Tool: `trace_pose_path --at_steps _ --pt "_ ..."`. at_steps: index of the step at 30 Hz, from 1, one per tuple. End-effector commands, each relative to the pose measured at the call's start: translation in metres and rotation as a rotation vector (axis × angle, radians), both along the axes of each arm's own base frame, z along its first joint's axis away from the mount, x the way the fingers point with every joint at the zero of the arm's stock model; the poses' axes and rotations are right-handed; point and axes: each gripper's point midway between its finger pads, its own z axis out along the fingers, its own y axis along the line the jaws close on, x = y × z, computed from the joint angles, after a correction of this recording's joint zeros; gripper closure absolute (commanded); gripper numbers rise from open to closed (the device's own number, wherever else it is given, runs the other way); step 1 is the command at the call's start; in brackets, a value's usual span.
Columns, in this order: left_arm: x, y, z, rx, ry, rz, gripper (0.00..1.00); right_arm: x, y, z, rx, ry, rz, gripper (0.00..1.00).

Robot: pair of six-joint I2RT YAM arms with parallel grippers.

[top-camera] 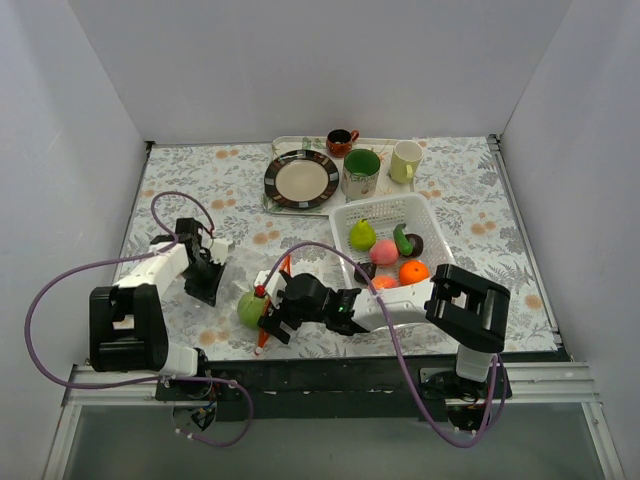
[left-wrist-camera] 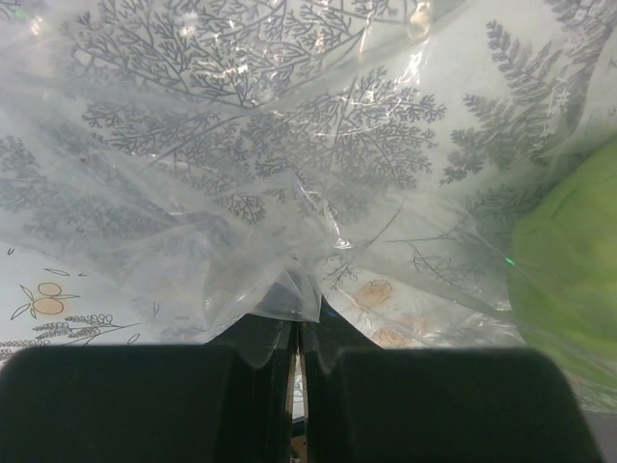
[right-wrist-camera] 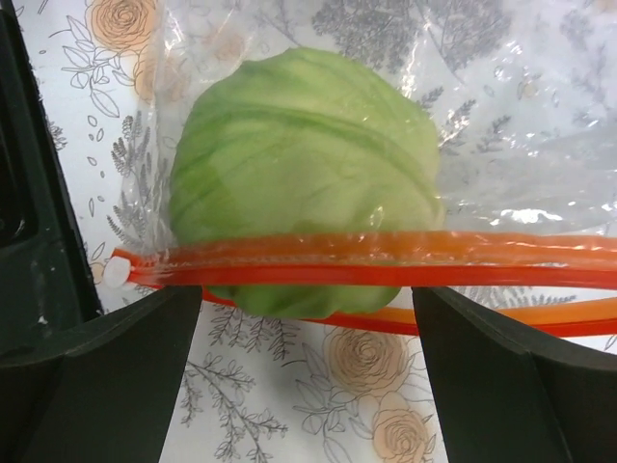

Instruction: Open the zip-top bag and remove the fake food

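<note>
Zip-top bag (left-wrist-camera: 289, 174) on counter (top-camera: 200, 190), just left of white basket (top-camera: 345, 215); green fake food (right-wrist-camera: 304, 164) inside. Left jaws pinched shut on its clear plastic. Right jaws wide apart, straddling orange zip strip (right-wrist-camera: 386, 246), gripping nothing.

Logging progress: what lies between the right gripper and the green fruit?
The orange-red zip strip of the zip-top bag crosses there; the right wrist view shows it.

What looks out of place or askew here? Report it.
Nothing looks spilled or broken. The zip-top bag is bunched to a crumpled peak where the left hand pinches it, and the green fake food bulges between the parted orange zip strips, with the right hand open on either side.
</note>
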Motion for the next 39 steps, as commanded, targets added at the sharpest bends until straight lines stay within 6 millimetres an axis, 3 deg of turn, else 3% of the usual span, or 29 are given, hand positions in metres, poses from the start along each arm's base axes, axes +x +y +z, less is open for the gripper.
trace_pose_path --at_steps 1,4,6,7,9,16,22,27,28,30,31,33,34,36,37,39 --pt "0.012 0.0 0.004 0.006 -0.024 -0.016 1.0 0.02 0.014 0.029 0.091 -0.13 0.002 0.02" --pt "0.016 -0.002 0.001 0.003 -0.009 -0.013 1.0 0.026 0.018 0.023 0.079 -0.173 0.011 0.02" --pt "0.02 -0.002 -0.001 0.001 -0.001 0.0 1.0 0.027 0.031 0.027 0.081 -0.175 0.035 0.02" --pt "0.023 -0.011 0.0 -0.001 -0.007 -0.032 1.0 0.022 0.035 0.016 0.059 -0.151 0.065 0.02" --pt "0.023 -0.016 -0.001 -0.008 0.003 -0.032 1.0 0.021 0.047 0.02 0.078 -0.138 0.082 0.02" --pt "0.016 -0.038 -0.007 -0.023 0.034 -0.073 1.0 0.018 0.069 0.004 0.09 -0.076 0.091 0.02" --pt "0.0 -0.06 -0.011 -0.061 0.065 -0.107 1.0 0.022 0.081 0.017 0.15 -0.067 0.063 0.02" --pt "-0.01 -0.055 -0.014 -0.027 0.073 -0.133 1.0 0.021 0.08 0.026 0.178 -0.056 0.053 0.02" --pt "-0.012 -0.053 -0.014 -0.02 0.079 -0.139 1.0 0.019 0.079 0.037 0.206 -0.063 0.053 0.09" --pt "-0.011 -0.05 -0.014 -0.005 0.071 -0.146 1.0 0.015 0.068 0.035 0.207 -0.055 0.052 0.23" --pt "-0.012 -0.049 -0.015 0.002 0.071 -0.145 1.0 0.014 0.065 0.047 0.232 -0.039 0.039 0.39" --pt "-0.009 -0.044 -0.016 0.029 0.059 -0.152 1.0 0.009 0.054 0.045 0.217 -0.005 0.025 0.52" --pt "-0.008 -0.041 -0.018 0.045 0.053 -0.153 1.0 0.006 0.05 0.056 0.231 0.007 0.025 0.62" --pt "-0.001 -0.034 -0.019 0.073 0.033 -0.144 1.0 -0.001 0.031 0.045 0.174 0.055 0.007 0.7" --pt "0.007 -0.032 -0.016 0.072 0.015 -0.145 1.0 -0.003 0.024 0.056 0.182 0.056 0.0 0.73" --pt "0.019 -0.026 -0.012 0.065 0.003 -0.112 1.0 -0.005 0.003 0.047 0.128 0.07 -0.04 0.73"
